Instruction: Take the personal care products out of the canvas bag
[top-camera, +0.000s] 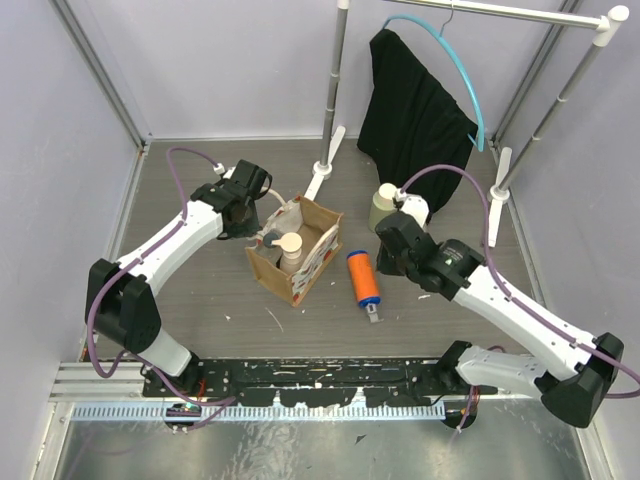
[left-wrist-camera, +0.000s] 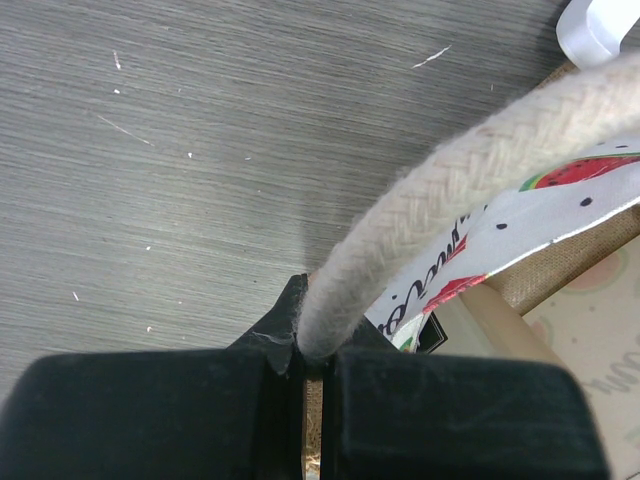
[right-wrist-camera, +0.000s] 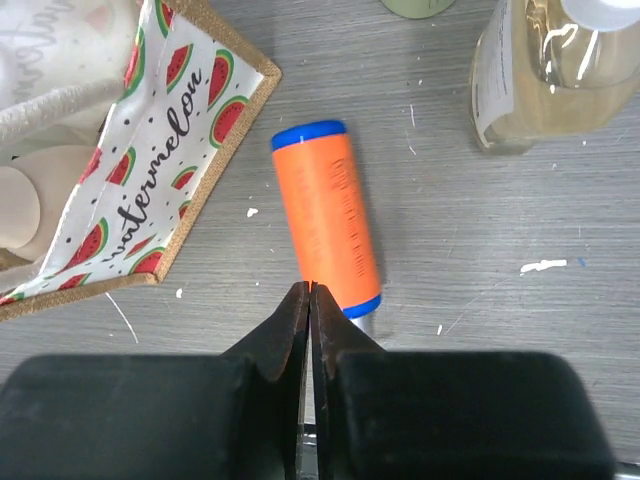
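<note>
The canvas bag (top-camera: 312, 262) stands mid-table with a watermelon print lining (right-wrist-camera: 180, 120). A beige bottle with a cream cap (top-camera: 290, 250) stands inside it, also seen in the right wrist view (right-wrist-camera: 35, 195). My left gripper (top-camera: 250, 207) is shut on the bag's cream rope handle (left-wrist-camera: 430, 200) at the bag's far left side. The orange bottle with a blue cap (top-camera: 364, 279) lies on the table right of the bag (right-wrist-camera: 325, 215). A clear amber bottle (right-wrist-camera: 540, 70) and a pale bottle (top-camera: 383, 208) stand further back. My right gripper (right-wrist-camera: 311, 290) is shut and empty, just above the orange bottle.
A black garment (top-camera: 415, 100) hangs on a teal hanger (top-camera: 470, 80) from a rack at the back right. The rack's upright poles (top-camera: 335, 100) and white feet (top-camera: 497, 190) stand on the table behind the bag and bottles. Grey walls enclose the sides.
</note>
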